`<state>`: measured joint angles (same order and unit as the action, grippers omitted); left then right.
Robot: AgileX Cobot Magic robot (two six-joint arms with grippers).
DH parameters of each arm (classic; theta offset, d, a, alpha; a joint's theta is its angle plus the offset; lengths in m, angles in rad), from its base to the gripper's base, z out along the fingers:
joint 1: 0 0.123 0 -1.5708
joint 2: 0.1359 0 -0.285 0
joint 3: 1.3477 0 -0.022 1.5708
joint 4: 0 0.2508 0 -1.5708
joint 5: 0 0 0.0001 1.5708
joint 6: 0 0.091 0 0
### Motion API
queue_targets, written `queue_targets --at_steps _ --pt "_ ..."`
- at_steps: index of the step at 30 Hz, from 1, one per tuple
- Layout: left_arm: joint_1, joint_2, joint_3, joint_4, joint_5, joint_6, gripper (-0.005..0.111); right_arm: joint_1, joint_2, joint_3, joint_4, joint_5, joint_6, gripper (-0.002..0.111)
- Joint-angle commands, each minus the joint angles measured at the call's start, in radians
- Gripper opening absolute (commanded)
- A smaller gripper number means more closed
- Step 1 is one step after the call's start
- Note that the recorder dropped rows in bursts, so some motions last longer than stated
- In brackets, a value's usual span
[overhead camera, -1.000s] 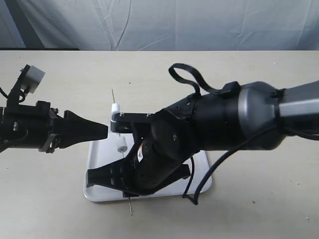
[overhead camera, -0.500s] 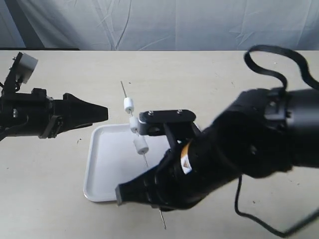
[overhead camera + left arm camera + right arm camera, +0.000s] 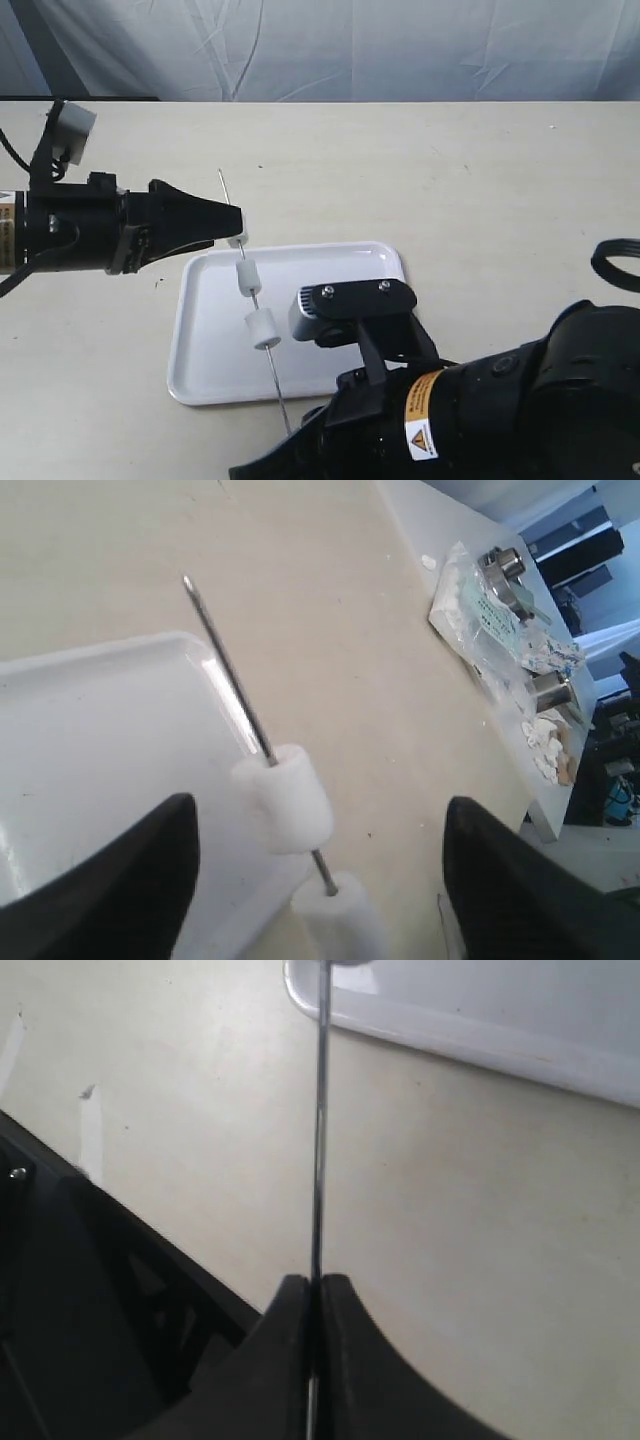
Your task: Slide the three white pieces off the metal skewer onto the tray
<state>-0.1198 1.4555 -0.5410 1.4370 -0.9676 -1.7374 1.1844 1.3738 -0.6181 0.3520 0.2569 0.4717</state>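
Fingers of your right claw are pressed together on the metal skewer. They pinch its lower end, so the rod rises straight out from between them. In the exterior view that claw sits low at the near edge, under the bulk of its arm, and the skewer leans up and away from it across the tray.

Your left claw stands wide. Its two dark fingers are spread well apart, and the skewer passes between them, touching neither.

The three white pieces are all threaded on the rod. In the exterior view the lowest piece and the middle piece show against the tray's left half, apart from each other. The top piece sits right at the left claw's tip and is partly hidden by it.

The skewer's sharp end pokes past the tray's far rim. The tray lies flat on the beige tabletop.
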Motion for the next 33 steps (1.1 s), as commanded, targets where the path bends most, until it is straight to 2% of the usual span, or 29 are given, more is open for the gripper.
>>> queue_targets --at_steps 1,5,9,11,16,33 --pt "-0.012 0.01 -0.008 -0.032 -0.005 0.015 0.065 0.004 -0.007 0.005 0.011 -0.028 -0.008 -0.001" --pt "-0.012 0.01 -0.008 -0.05 -0.005 0.015 0.064 0.004 -0.007 0.005 0.015 -0.03 -0.008 -0.001" --pt "-0.012 0.01 -0.008 -0.059 -0.005 0.013 0.049 0.022 -0.016 0.005 0.015 -0.042 -0.008 -0.001" --pt "-0.012 0.016 -0.008 -0.065 -0.024 -0.017 0.049 0.037 -0.021 0.005 0.015 -0.059 -0.008 -0.001" --pt "-0.012 0.107 -0.008 -0.112 -0.169 -0.06 0.049 0.037 -0.021 0.005 0.025 -0.066 -0.008 -0.001" --pt "-0.012 0.117 -0.008 -0.12 -0.183 -0.058 0.049 0.037 -0.021 0.005 0.015 -0.062 -0.008 -0.001"
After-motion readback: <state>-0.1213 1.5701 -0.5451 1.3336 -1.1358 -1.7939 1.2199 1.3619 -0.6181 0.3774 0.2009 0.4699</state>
